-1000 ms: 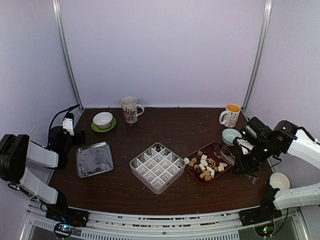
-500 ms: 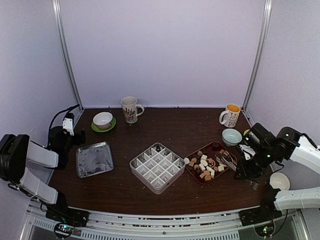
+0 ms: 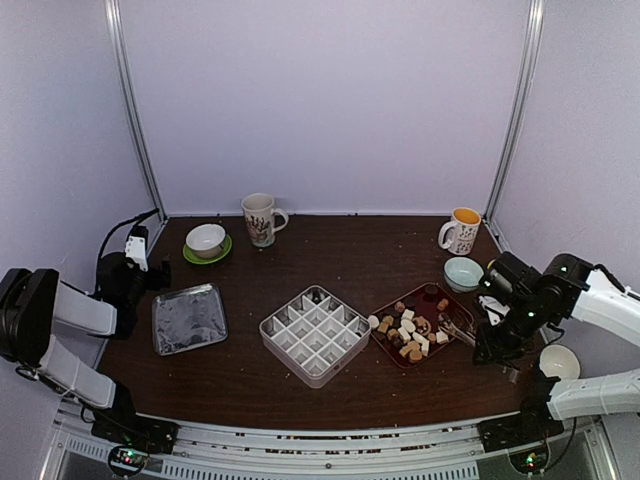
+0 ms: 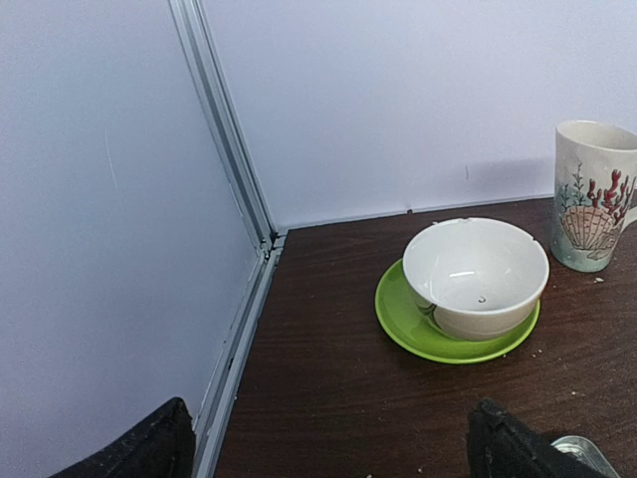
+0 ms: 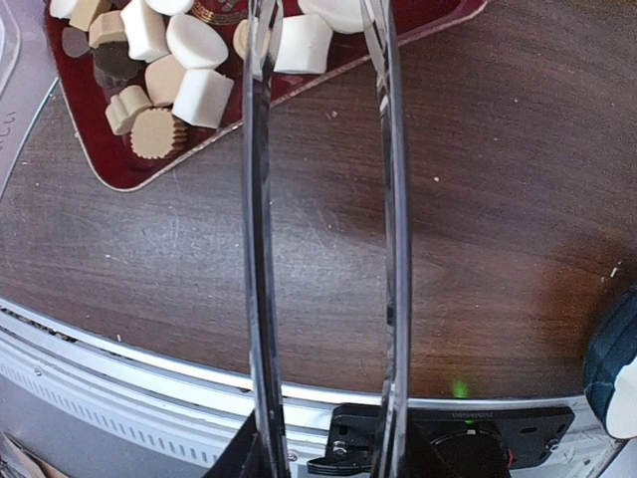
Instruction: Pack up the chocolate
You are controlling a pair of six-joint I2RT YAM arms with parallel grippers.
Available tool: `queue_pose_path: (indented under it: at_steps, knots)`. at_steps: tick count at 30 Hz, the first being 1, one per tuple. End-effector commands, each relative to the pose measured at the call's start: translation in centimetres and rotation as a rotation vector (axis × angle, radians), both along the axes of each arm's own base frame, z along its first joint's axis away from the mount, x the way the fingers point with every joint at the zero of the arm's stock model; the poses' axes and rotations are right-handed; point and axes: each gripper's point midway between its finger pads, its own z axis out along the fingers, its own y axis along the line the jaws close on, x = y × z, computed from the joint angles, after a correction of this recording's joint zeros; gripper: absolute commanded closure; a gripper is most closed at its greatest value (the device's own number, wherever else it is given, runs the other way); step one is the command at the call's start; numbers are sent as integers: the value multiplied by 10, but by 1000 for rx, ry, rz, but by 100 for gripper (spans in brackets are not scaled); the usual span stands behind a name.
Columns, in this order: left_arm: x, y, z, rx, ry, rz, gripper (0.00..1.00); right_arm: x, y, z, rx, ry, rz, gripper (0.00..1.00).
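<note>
Premises are a robotics laboratory test cell. Plain pale lavender panel walls (image 3: 330, 100), held by bare aluminium corner posts (image 3: 135, 110), enclose a single dark brown wooden table (image 3: 350, 255). The black-and-white left robot arm (image 3: 70, 310) and right robot arm (image 3: 610, 295) are bolted to a slotted aluminium rail (image 3: 300, 445) at its near edge, with a loose black cable (image 3: 120, 226) exposed.

Soft, even light falls from above. The pale wall (image 3: 330, 100) is bright, and the dark tabletop (image 3: 350, 265) shows only a faint sheen. From my left wrist, the mug (image 4: 594, 194) casts a soft shadow on the wall, the bowl (image 4: 476, 274) holds a small glint, and the fingers (image 4: 513, 450) of my left claw (image 4: 328, 463) blur at the bottom edge. From my right wrist, the tongs (image 5: 257, 249) gleam, slightly soft, while the wood grain is sharp.
</note>
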Motion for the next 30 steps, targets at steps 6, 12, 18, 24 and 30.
queue_pose_path:
  at_steps: [6, 12, 18, 24, 30]
  knots:
    - [2, 3, 13, -2, -58, 8, 2, 5, -13, -7, -91, 4, -9, 64]
    - [2, 3, 13, -2, -57, 9, 2, 5, -18, -8, -137, 22, 11, 65]
    - [1, 3, 13, -2, -59, 9, 2, 5, -25, 0, -163, 4, 4, 64]
    - [2, 3, 13, -2, -57, 8, 2, 1, -27, -3, -180, 35, 10, 64]
    - [2, 3, 13, -2, -58, 8, 2, 9, -13, -6, -135, 31, 26, 64]
